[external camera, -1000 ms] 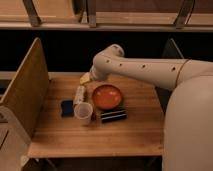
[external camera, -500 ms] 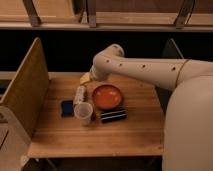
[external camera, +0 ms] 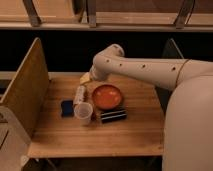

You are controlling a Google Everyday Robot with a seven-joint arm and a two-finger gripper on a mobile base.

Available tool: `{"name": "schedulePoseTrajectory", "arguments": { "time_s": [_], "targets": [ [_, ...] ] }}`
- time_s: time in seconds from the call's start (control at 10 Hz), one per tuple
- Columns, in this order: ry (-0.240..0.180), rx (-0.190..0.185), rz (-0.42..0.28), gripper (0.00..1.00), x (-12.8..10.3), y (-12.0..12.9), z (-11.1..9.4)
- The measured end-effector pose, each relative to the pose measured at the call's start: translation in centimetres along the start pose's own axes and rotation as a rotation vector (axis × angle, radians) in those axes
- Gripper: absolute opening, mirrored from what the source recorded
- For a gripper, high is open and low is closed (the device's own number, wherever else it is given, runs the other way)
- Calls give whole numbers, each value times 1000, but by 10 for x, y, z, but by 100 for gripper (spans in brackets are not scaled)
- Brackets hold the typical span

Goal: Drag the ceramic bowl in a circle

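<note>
On the wooden table, a glossy orange-red ceramic bowl, upright. Just behind the bowl's back-left rim, the gripper at the end of the white arm, jaws spread. Left of the bowl, a whitish bottle lying flat. Front-left of it, a translucent plastic cup and a blue block. Just in front, a dark packet.

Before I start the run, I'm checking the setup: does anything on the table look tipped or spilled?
Only the whitish bottle beside the ceramic bowl seems to lie on its side; no spill shows. The hand is just behind the bowl.
</note>
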Motion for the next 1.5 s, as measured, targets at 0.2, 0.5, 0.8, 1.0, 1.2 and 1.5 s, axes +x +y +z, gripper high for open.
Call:
{"name": "schedulePoseTrajectory", "arguments": {
  "time_s": [0.2, 0.5, 0.8, 1.0, 1.2, 1.5],
  "targets": [
    [0, 1, 1, 80, 0, -1, 0],
    [4, 42, 28, 80, 0, -20, 2],
    [30, 107, 84, 80, 2, -53, 12],
    [54, 146, 127, 80, 3, -74, 22],
    [67, 173, 153, 80, 4, -85, 27],
    [68, 172, 152, 80, 4, -84, 27]
  ]
}}
